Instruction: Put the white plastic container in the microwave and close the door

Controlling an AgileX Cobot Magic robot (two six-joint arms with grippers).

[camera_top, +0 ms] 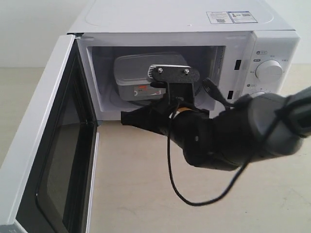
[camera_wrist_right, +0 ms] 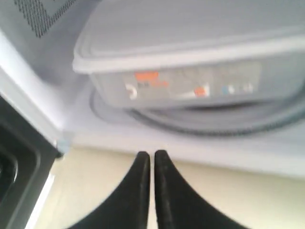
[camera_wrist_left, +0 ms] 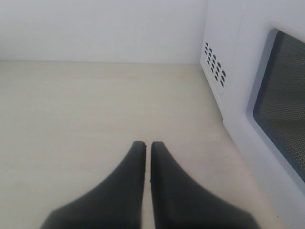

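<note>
My right hand [camera_wrist_right: 152, 155], pressed together and empty, sits outside the microwave [camera_top: 170, 19], since the white plastic container [camera_top: 141, 67] already rests inside (door [camera_top: 63, 165] wide open); left hand [camera_wrist_left: 147, 144] also pressed together

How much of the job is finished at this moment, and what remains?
Done: the white plastic container sits inside the microwave on the turntable. In hand: the right gripper, shut and empty, is just outside the opening. Remaining: the door stands wide open and needs closing.
</note>
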